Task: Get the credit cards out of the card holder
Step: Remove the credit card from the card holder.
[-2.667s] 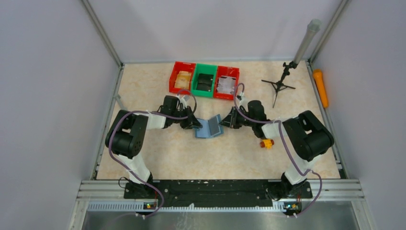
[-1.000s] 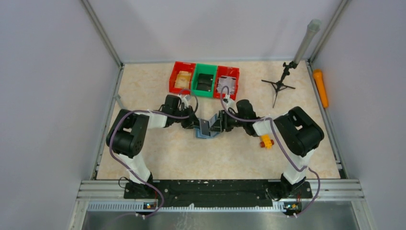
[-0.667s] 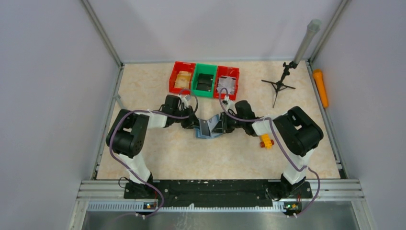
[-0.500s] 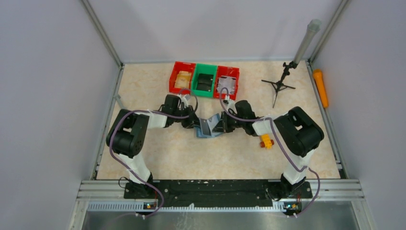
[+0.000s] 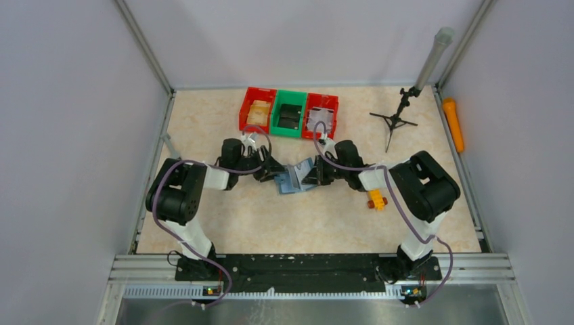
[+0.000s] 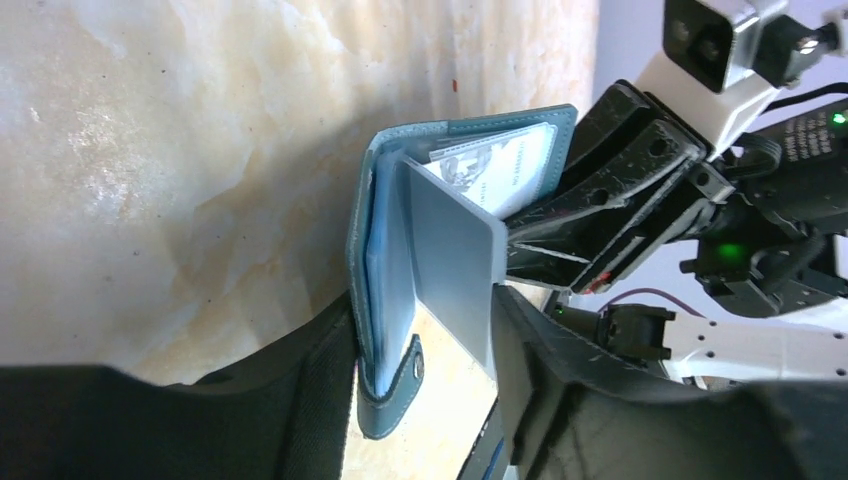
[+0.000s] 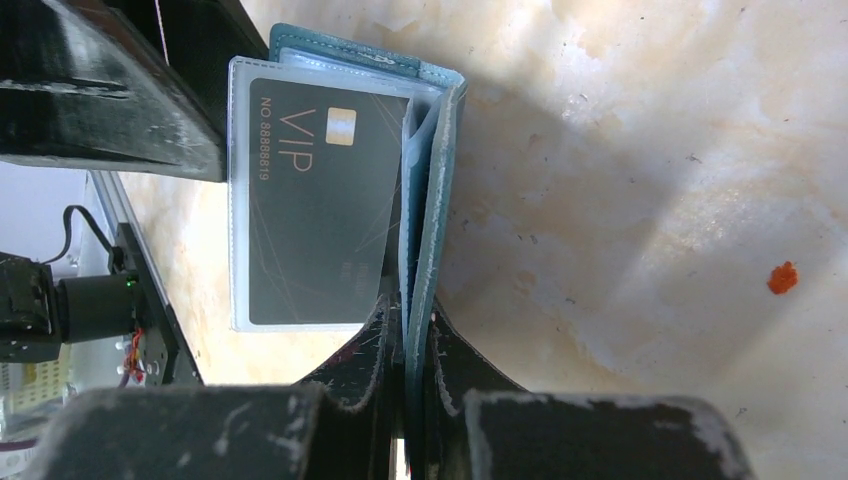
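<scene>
The teal card holder (image 5: 296,180) stands half open on the table between both grippers. My right gripper (image 5: 313,175) is shut on its right cover; in the right wrist view the fingers (image 7: 410,320) pinch the teal edge (image 7: 440,180). A dark grey VIP credit card (image 7: 315,200) sits in a clear sleeve beside that cover. My left gripper (image 5: 275,173) is open, with its jaws spread around the left cover (image 6: 375,250) and a pale blue-grey inner leaf (image 6: 455,265). The snap tab (image 6: 395,390) hangs between the fingers (image 6: 425,330). A printed card (image 6: 500,170) shows in the far half.
Two red bins (image 5: 257,108) (image 5: 322,116) and a green bin (image 5: 290,113) stand behind the wallet. A yellow-orange toy block (image 5: 376,199) lies by the right arm. A small tripod (image 5: 394,122) and an orange object (image 5: 453,124) are at the back right.
The right gripper came in and closed on the wallet's right cover. In the last half second the left gripper rose a little and its jaws opened.
</scene>
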Controlling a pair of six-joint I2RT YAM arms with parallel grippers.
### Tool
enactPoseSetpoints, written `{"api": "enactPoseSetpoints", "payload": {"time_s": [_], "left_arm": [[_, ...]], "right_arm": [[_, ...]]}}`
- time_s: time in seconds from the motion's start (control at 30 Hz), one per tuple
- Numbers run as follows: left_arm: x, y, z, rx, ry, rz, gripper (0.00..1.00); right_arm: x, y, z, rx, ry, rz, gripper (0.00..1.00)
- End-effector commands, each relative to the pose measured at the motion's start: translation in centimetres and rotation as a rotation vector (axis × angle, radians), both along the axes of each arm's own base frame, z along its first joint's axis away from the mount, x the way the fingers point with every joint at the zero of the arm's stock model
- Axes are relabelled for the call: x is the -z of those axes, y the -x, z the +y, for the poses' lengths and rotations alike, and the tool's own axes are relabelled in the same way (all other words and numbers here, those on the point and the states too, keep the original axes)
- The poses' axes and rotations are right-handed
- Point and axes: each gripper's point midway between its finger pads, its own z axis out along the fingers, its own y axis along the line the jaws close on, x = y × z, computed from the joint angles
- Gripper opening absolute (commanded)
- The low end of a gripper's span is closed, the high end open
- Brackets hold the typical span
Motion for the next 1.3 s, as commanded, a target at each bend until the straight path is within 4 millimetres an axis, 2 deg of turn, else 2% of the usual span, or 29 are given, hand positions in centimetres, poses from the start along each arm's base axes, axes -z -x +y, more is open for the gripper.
{"api": "enactPoseSetpoints", "payload": {"time_s": [0.0, 0.13, 0.23, 0.33, 0.5, 0.6, 0.73, 0.93, 1.1, 1.17, 1.27], "left_arm": [[-3.6, -0.7, 0.0, 0.004, 0.111, -0.119, 0.57], [-3.7, -0.7, 0.3, -0.005, 0.095, -0.136, 0.71], [-2.5, -0.7, 0.4, -0.001, 0.067, -0.089, 0.73], [-1.3, -0.9, 0.3, 0.008, 0.051, -0.038, 0.64], [-0.9, -0.9, 0.4, 0.008, 0.027, -0.03, 0.44], [-0.7, -1.0, 0.5, 0.006, 0.009, -0.029, 0.32], [-0.6, -1.0, 0.3, 0.016, 0.012, -0.024, 0.21], [-0.4, -1.0, 0.5, 0.012, -0.026, -0.036, 0.14], [0.1, -1.0, 0.5, 0.018, -0.06, -0.024, 0.16], [0.2, -0.9, 0.3, 0.027, -0.063, -0.018, 0.28], [0.4, -0.8, 0.0, 0.038, -0.063, -0.012, 0.45]], "right_arm": [[-2.1, -0.7, 0.1, 0.005, -0.049, -0.061, 0.0], [-2.1, -0.6, 0.2, 0.0, -0.056, -0.054, 0.0], [-2.1, -0.6, 0.3, -0.001, -0.062, -0.054, 0.0], [-2.2, -0.5, 0.3, -0.004, -0.065, -0.055, 0.0], [-2.4, -0.6, 0.1, 0.006, -0.071, -0.061, 0.01], [-2.6, -0.7, -0.1, 0.015, -0.076, -0.066, 0.09], [-2.7, -0.9, -0.3, 0.03, -0.073, -0.072, 0.19], [-2.4, -2.3, -2.8, 0.146, -0.036, -0.063, 0.38], [-2.6, -2.5, -3.3, 0.16, -0.063, -0.062, 0.4], [-2.3, -2.2, -2.9, 0.134, -0.081, -0.042, 0.37], [-2.2, -1.9, -2.2, 0.103, -0.109, -0.019, 0.26]]}}
